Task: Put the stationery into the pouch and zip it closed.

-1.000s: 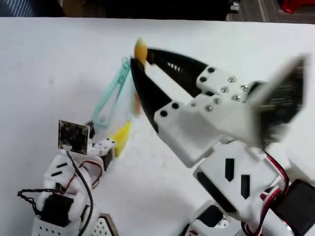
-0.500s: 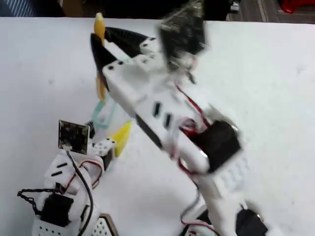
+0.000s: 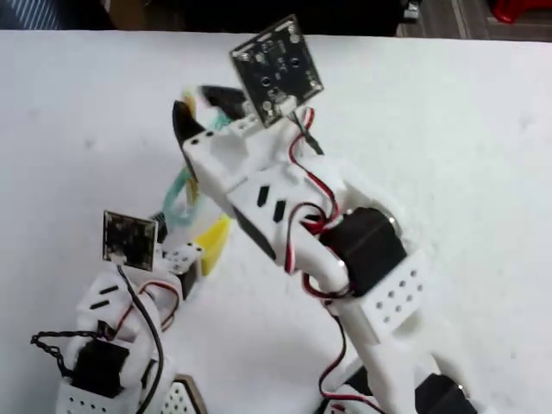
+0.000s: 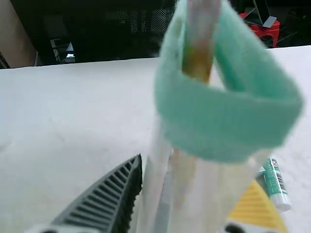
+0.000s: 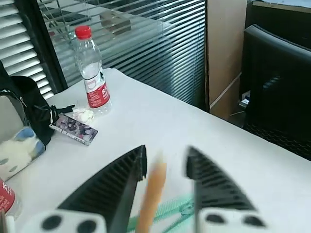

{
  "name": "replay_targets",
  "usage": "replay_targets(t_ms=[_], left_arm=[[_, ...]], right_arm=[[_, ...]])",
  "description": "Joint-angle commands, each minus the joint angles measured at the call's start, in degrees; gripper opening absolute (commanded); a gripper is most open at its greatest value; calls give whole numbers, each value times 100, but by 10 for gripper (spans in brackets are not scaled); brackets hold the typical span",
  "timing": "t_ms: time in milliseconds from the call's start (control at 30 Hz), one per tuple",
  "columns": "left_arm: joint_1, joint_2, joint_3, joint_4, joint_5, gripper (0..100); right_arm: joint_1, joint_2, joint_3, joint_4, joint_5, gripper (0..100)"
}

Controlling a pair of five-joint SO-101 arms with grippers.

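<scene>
A clear pouch with a teal rim stands upright at the table's left. My left gripper is shut on it. In the left wrist view the pouch rises between the black finger and the yellow one of the left gripper. An orange pencil pokes through the rim into it. My right gripper hovers over the pouch mouth and has let go of that pencil. In the right wrist view the pencil lies between the black fingers of the right gripper, above the teal zipper.
A green-and-white glue stick lies on the table beside the pouch. Farther off, a water bottle, a black bag and a small card sit on the white table. A dark chair stands past its edge.
The right arm swung from the right side leftward with the pencil, then dropped toward the pouch mouth. The left arm and the pouch stayed put.
</scene>
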Motion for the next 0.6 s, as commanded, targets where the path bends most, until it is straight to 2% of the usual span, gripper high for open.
replay_targets(t_ms=[0, 167, 300, 433, 567], left_arm=[[31, -4, -141, 70, -18, 271], [22, -4, -141, 70, -18, 271], [22, -4, -141, 70, -44, 238], [22, -4, -141, 70, -53, 229], [22, -4, -141, 70, -53, 229]], right_arm=[[-48, -295, -35, 22, -35, 307], [224, -576, -44, -4, -35, 263], [1209, -435, 18, 40, -62, 262], [2334, 444, 105, 374, -62, 262], [2949, 1516, 88, 804, -44, 262]])
